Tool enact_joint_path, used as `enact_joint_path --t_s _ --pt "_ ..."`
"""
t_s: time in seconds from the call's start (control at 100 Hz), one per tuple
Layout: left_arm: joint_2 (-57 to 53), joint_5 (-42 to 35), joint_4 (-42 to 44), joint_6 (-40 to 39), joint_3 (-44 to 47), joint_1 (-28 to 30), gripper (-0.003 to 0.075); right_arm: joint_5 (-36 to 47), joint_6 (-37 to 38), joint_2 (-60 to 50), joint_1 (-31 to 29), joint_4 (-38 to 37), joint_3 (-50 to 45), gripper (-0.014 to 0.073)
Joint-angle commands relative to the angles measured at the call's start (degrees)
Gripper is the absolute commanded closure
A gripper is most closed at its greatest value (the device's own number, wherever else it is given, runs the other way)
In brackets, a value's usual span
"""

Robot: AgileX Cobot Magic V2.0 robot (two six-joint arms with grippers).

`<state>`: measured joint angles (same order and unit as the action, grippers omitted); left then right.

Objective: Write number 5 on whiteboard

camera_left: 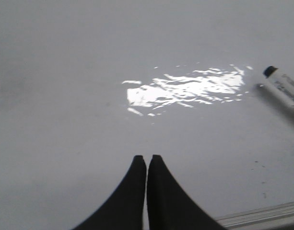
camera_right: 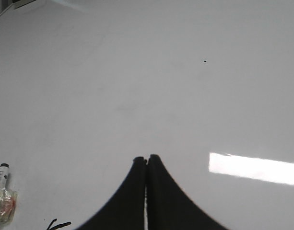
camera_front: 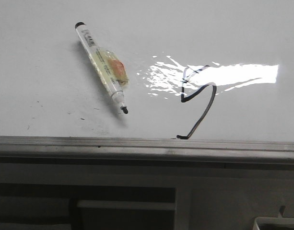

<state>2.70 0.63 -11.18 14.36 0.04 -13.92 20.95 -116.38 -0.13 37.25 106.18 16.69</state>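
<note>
The 5 point(camera_front: 198, 103) is drawn on the whiteboard point(camera_front: 41, 72), just right of the dropped marker point(camera_front: 102, 67). Left fingers point(camera_left: 147, 160) and right fingers point(camera_right: 146, 159) are closed, empty. Writing looks finished; only retreating remains.

Front view: neither arm nor gripper in frame. Left wrist view: left gripper point(camera_left: 147, 158) visible as two dark tapered fingers point(camera_left: 130, 191), tips pressed together with only a hairline seam between them; nothing held between the tips; gripper raised above the surface, not in contact. Right wrist view: right gripper point(camera_right: 146, 158) in the same pose, two dark fingers point(camera_right: 166, 196) meeting at the tips, narrow seam running down the middle, nothing clamped; raised, not touching anything. Wrists and upper arm links not seen in any view
</note>
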Motion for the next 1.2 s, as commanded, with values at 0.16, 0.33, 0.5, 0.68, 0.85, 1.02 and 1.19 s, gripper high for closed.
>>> enact_joint_path --t_s 0.16,0.33,0.5,0.68,0.85,1.02,1.19 --pt "-4.4 13.6 11.2 -10.8 1.4 8.2 0.0741 1.7 -0.4 0.7 -0.1 -1.0 1.4 0.0659" --pt "-4.4 14.3 6.8 -10.8 1.4 8.3 0.0741 3.8 -0.4 0.7 -0.1 -1.0 1.4 0.0659" --pt "-4.4 13.7 -1.0 -10.8 1.4 8.3 0.0741 5.6 -0.4 0.7 -0.1 -1.0 1.4 0.0659" --pt "-4.4 13.7 -1.0 -10.8 1.4 8.3 0.0741 6.8 -0.4 0.7 -0.1 -1.0 1.4 0.0659" --pt "-4.4 13.7 -1.0 -10.8 1.4 8.3 0.074 7.0 -0.4 0.7 -0.1 -1.0 1.4 0.0659" --pt "-4.4 13.7 -1.0 -10.8 1.4 8.3 0.0741 7.0 -0.4 0.7 -0.1 -1.0 1.4 0.0659" --pt "-4.4 13.7 -1.0 -10.8 1.4 8.3 0.0741 7.0 -0.4 0.7 -0.1 -1.0 1.4 0.0659"
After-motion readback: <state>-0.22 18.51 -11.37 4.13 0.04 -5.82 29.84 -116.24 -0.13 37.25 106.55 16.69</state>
